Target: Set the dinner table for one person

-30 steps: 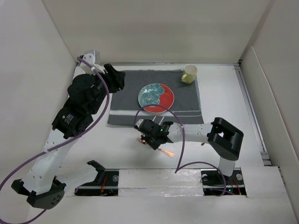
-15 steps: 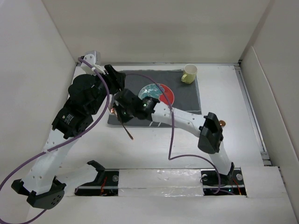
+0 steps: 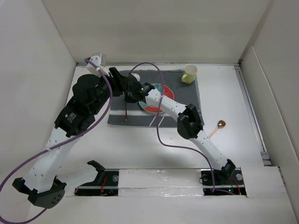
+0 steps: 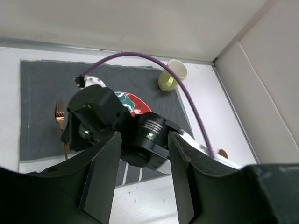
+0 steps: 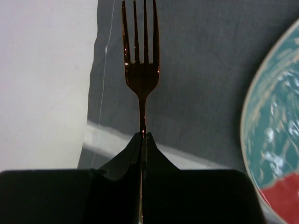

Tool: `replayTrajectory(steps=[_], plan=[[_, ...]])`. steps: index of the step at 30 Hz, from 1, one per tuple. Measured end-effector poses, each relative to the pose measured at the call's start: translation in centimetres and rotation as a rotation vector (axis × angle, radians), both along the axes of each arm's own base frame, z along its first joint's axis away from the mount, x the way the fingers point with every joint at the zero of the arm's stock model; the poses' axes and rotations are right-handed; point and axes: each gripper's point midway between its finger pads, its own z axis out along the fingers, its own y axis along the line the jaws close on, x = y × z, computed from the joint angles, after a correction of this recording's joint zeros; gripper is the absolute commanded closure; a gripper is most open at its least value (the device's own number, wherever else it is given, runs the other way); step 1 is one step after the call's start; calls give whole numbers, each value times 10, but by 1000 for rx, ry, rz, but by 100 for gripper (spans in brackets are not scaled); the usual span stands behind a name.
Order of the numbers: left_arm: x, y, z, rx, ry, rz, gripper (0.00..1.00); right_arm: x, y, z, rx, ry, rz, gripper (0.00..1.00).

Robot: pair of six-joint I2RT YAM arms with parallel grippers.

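Item: fork (image 5: 141, 70), copper-coloured metal, four tines, slim flat handle. Location: over the left strip of the placemat (image 3: 184, 93), toward the far-left corner of the tabletop (image 3: 229, 93) and just left of the plate (image 3: 166, 95), tines toward the far edge; I cannot tell whether it touches the cloth. Holder: right tool (image 5: 142, 137), pinched together on the handle just below the neck. Left tool (image 4: 142, 140): fingers apart, nothing between them, hovering near the far-left corner. Handling, as I judge it: light, rigid and not fragile, but polished and narrow, so liable to swivel or slip in a two-point pinch. The hold near the neck, close to the balance point, looks sensible, and a low release onto the soft cloth should stop it skating. Also present: mug (image 3: 189, 73) at the placemat's far-right corner. Spoon (image 3: 220, 124) on the hard, smooth tabletop toward the right edge, equally slick, lying flat, probably awkward to lift by its thin handle.
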Motion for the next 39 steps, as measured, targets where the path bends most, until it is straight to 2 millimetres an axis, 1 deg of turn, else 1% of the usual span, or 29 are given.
replayTrajectory(steps=[2, 5, 9, 13, 16, 20, 21, 22, 24, 25, 26, 28, 29, 32, 34, 35, 36, 37, 38, 39], plan=[[1, -4, -4, 3, 14, -17, 59, 8, 5, -11, 14, 4, -21, 100], [2, -10, -13, 12, 33, -37, 59, 13, 1, -20, 16, 20, -46, 100], [3, -14, -26, 26, 60, -53, 59, 24, -3, -17, 37, 11, -75, 100], [4, -15, -32, 35, 74, -57, 59, 38, -11, -19, 45, 5, -99, 100], [4, -15, -33, 37, 76, -57, 59, 46, -17, -30, 34, 13, -114, 100], [4, -15, -33, 39, 76, -56, 59, 49, -23, -56, 9, 41, -125, 100], [5, -15, -33, 41, 75, -56, 59, 50, -22, -57, 17, 40, -124, 98], [5, -15, -33, 41, 75, -55, 59, 51, -20, -55, 23, 35, -123, 98], [5, -14, -33, 43, 74, -54, 59, 51, -17, -52, 36, 33, -110, 77], [5, -14, -34, 43, 74, -53, 59, 52, -16, -51, 39, 31, -110, 77], [5, -14, -34, 44, 74, -53, 59, 52, -14, -51, 44, 29, -99, 67], [5, -15, -34, 43, 72, -53, 59, 53, -11, -48, 61, 22, -90, 59], [6, -15, -34, 42, 72, -54, 59, 53, -9, -46, 69, 20, -83, 53], [7, -17, -36, 43, 75, -59, 59, 54, -5, -35, 97, 8, -56, 43], [8, -20, -35, 39, 72, -68, 59, 48, -6, -19, 114, 5, -35, 42], [9, -21, -35, 38, 72, -73, 59, 43, -10, -7, 121, 6, -25, 43], [10, -23, -36, 36, 72, -78, 59, 38, -16, 12, 134, -2, -18, 48], [10, -24, -36, 36, 72, -83, 60, 32, -24, 32, 152, -18, -14, 59], [10, -26, -38, 36, 76, -90, 64, 24, -37, 55, 171, -39, -20, 84], [10, -27, -40, 35, 77, -95, 68, 16, -54, 79, 188, -64, -32, 97]])
